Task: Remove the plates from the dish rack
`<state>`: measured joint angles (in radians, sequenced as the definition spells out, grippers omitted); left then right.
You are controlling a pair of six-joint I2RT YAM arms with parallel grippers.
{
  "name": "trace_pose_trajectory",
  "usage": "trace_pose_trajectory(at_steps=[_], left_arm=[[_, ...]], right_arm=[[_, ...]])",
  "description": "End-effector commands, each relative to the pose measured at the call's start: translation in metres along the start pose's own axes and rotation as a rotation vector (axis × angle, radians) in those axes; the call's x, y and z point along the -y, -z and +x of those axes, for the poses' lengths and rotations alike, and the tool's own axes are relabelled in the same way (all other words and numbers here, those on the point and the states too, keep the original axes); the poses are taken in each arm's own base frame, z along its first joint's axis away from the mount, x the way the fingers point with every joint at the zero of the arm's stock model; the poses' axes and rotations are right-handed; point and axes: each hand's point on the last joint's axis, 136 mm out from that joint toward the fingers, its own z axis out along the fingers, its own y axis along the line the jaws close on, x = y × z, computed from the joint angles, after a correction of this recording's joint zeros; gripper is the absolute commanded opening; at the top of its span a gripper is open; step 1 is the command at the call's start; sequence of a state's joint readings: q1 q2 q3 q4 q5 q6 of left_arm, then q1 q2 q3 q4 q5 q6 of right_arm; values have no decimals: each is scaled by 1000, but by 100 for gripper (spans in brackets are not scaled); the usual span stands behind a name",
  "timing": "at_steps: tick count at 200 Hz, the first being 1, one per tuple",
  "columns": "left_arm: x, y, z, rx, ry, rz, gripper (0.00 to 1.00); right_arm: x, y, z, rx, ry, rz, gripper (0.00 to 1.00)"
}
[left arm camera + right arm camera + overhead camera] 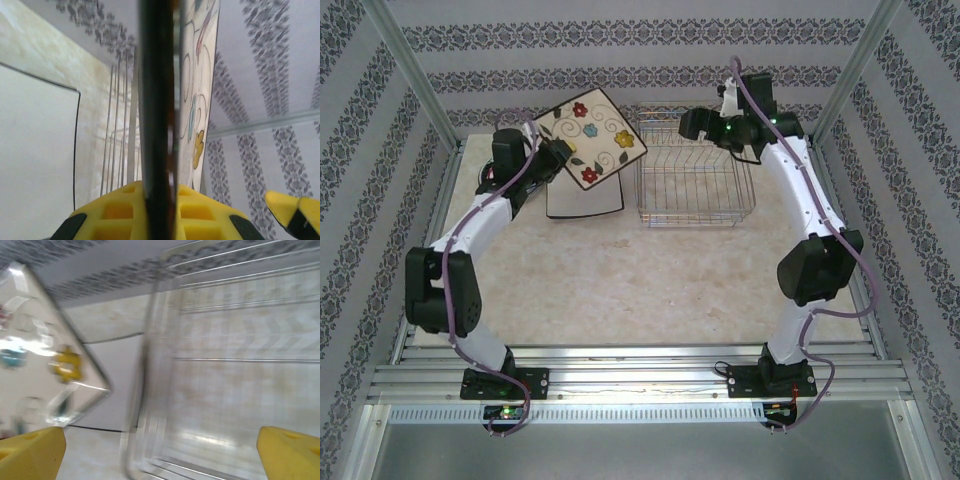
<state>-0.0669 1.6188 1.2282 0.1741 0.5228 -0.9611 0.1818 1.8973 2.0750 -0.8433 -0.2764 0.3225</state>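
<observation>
A cream square plate (592, 138) with a dark rim and flower prints hangs tilted above the table's back left. My left gripper (560, 157) is shut on its edge. In the left wrist view the dark rim (157, 110) runs between the yellow fingers (110, 210) of the left gripper (157, 200). A second square plate (584, 197) lies flat on the table beneath it. The silver wire dish rack (695, 168) stands to the right, with the table showing through its floor. My right gripper (705, 124) hovers open over the rack's back left corner, its fingertips (31, 454) wide apart.
Patterned walls and metal frame posts (415, 75) close in the back and sides. The marbled table (640, 290) stretches from the rack to the arm bases. The flat plate (117, 385) lies just left of the rack's wall (150, 390).
</observation>
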Motion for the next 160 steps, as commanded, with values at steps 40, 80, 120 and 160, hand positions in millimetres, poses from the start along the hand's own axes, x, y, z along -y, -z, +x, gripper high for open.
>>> trace_pose_trajectory(at_steps=[40,80,120,160], left_arm=[[52,64,-74,477,-11,156,0],[31,68,-75,607,67,133,0],[19,61,-67,701,142,134,0],[10,53,-46,781,207,114,0]], right_arm=[[92,29,59,-403,272,547,98],[92,39,51,-406,305,566,98],[89,40,52,-409,321,551,98],[91,33,64,-449,322,544,98]])
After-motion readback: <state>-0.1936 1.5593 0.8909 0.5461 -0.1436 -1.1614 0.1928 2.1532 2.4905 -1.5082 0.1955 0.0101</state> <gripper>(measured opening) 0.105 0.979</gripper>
